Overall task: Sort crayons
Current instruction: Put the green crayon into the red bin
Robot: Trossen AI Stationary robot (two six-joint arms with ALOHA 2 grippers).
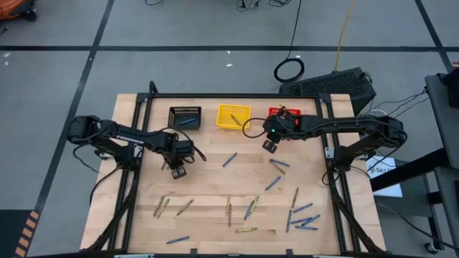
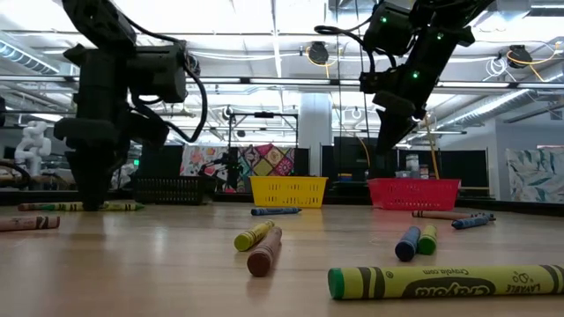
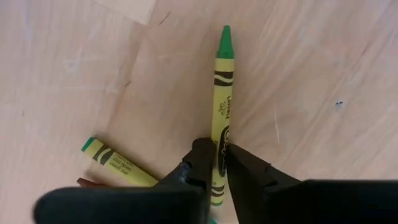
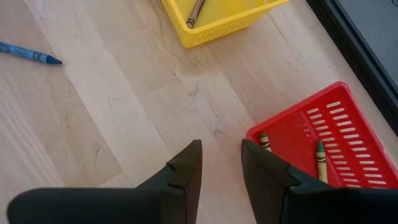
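Note:
Many crayons lie scattered on the wooden table [image 1: 215, 183], most toward its near edge, such as a blue one [image 1: 229, 159] and a yellow-green one [image 2: 449, 282]. My left gripper [image 1: 177, 170] points down at the table's left middle, closing on a yellow-green crayon [image 3: 222, 93]. Beside that crayon lie another yellow-green crayon [image 3: 118, 165] and a brown one [image 3: 87, 182]. My right gripper [image 4: 221, 162] hangs open above the table, just short of the red basket [image 4: 348, 124], with nothing between its fingers. My left gripper has the yellow-green crayon's paper-wrapped back half [image 3: 219, 146] between its two fingers [image 3: 200, 158]. The fingers come from above, pointing down, and lie across the crayon. The crayon lies flat, seemingly still on the table, its green tip [image 3: 225, 34] pointing away from the fingers.
Three mesh baskets stand in a row at the far edge: black [image 1: 185, 117] with a blue crayon, yellow [image 1: 233, 116] with a brown one [image 4: 196, 12], and the red one with two green crayons [image 4: 321, 160]. A dark frame [image 1: 237, 97] borders the table.

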